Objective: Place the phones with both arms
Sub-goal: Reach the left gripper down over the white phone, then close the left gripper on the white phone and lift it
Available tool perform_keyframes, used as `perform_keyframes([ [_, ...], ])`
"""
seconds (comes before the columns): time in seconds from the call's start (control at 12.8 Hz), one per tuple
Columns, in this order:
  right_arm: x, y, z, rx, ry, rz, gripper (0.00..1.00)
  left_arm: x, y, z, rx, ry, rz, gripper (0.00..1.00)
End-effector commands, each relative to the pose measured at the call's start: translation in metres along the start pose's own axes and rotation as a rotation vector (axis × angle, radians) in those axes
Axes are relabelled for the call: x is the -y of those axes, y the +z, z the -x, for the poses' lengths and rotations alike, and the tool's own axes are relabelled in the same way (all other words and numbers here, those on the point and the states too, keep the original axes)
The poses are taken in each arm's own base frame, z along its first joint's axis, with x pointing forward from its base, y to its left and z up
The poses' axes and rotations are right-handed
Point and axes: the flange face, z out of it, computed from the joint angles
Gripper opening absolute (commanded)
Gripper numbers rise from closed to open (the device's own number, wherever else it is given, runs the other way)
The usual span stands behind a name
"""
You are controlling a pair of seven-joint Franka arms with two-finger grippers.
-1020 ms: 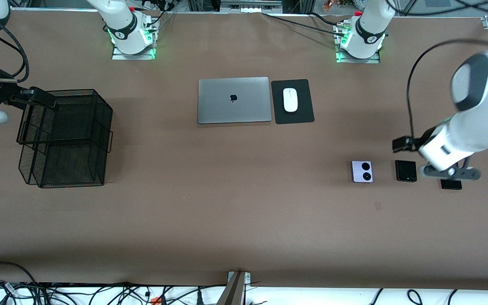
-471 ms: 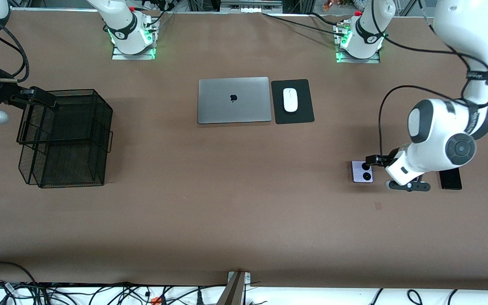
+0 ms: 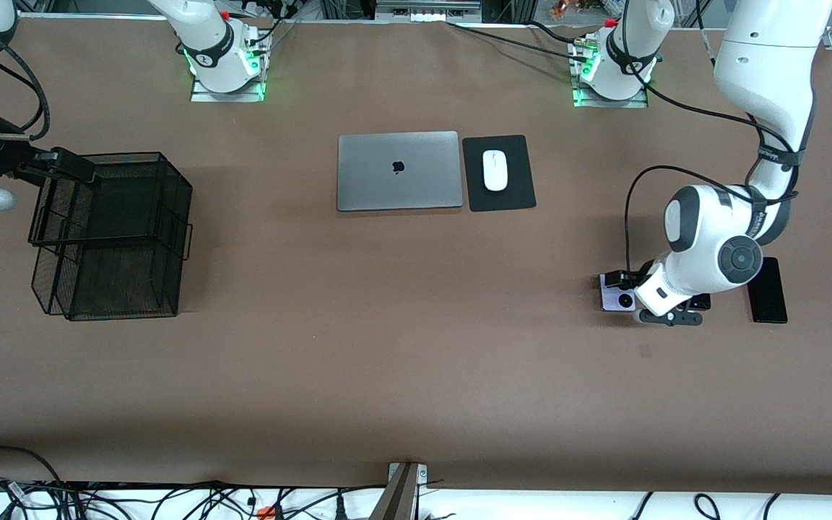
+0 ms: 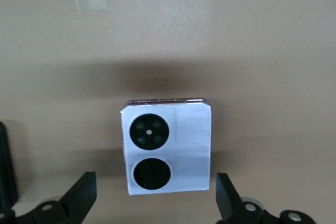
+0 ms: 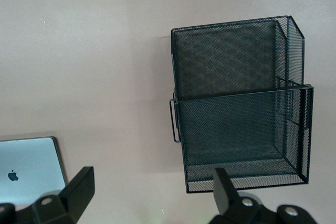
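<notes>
The brown bench (image 3: pixel 416 375) carries everything. At its right-arm end stands a black wire-mesh basket (image 3: pixel 109 235), a tiered open organiser. The right tool (image 5: pixel 152 195) hangs over the bench above that basket, released with its fingers spread wide and holding nothing; this arm waits.

Near the bases, at about the 12 o'clock part of the bench, lies a closed silver laptop (image 3: pixel 398 170), with a black mouse pad (image 3: pixel 498 173) beside it toward the left arm's end and a white mouse (image 3: pixel 495 170) on the pad.

The left arm (image 3: pixel 766 94) bends down toward the phones at the left arm's end. Its left tool (image 4: pixel 152 198) is over the lilac phone (image 4: pixel 167 145), fingers released and apart, one on each side of it. The long black phone (image 3: pixel 768 290) lies flat at the phone row's end. The small black phone (image 3: pixel 702 300) lies between the two, mostly hidden under the wrist.
</notes>
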Motion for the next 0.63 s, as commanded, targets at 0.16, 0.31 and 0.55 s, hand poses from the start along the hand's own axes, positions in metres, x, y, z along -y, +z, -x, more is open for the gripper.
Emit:
perform_keyframes([
  [0.16, 0.002, -0.007, 0.005, 0.0, -0.002, -0.005, 1.0, -0.002, 0.018, -0.006, -0.066, -0.007, 0.038, 1.0],
  [0.31, 0.002, -0.007, 0.005, 0.0, -0.002, -0.005, 1.0, 0.0, 0.021, -0.006, -0.065, -0.01, 0.035, 1.0],
  [0.55, 0.003, -0.007, 0.005, 0.0, -0.003, -0.005, 1.0, 0.0, 0.026, -0.007, -0.067, -0.013, 0.035, 1.0],
])
